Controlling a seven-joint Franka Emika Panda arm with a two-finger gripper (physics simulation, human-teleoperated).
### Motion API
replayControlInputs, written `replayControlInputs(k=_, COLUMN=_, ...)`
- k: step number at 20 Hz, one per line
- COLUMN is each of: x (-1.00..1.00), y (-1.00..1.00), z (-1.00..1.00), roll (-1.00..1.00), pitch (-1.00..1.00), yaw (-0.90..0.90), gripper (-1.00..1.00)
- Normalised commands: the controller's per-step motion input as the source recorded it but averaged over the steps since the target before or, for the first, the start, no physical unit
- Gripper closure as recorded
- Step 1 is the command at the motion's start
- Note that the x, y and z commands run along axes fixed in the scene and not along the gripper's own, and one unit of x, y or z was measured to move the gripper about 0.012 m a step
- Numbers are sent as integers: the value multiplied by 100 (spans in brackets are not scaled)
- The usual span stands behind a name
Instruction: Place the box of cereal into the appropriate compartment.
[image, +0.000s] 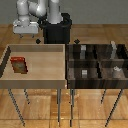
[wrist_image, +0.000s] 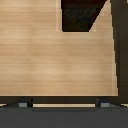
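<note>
Standing nearest in the exterior view: thin metal legs under both units, over a wooden floor. Resting above them on the exterior view's left, a light wooden tray with raised walls, serving as the bench for the job. Standing upright on the tray floor near its wall at the exterior view's left, the box of cereal, red with an orange-yellow picture on its face, turned slightly askew, touching nothing else. Sitting just beside the tray on the exterior view's right, a dark compartment rack split by dividers into several cells. Showing inside those cells, small grey-white items, one in a near cell, others further back and toward the exterior view's right; too small to identify. No red box in any cell yet.

Hanging further back, above the far edge of the tray, the gripper, white, well apart from the cereal box and holding nothing. Jaws too blurred there to judge; cannot tell whether spread or pressed together. Rising behind, the white arm from a black base beyond the tray.

Looking down from the wrist view: pale wood grain of the tray floor, a dark wall edge, a black shape with faint lettering, and only two small grey fingertips poking in at the frame's border, set apart from each other.
</note>
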Motion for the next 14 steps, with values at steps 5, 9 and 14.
replayControlInputs(k=5, x=3, y=-60, z=0, roll=0, pitch=0, yaw=0, gripper=-100)
replayControlInputs(k=9, x=100, y=0, z=0, roll=0, pitch=0, yaw=0, gripper=-100)
replayControlInputs(k=14, x=100, y=0, z=0, roll=0, pitch=0, yaw=0, gripper=-100)
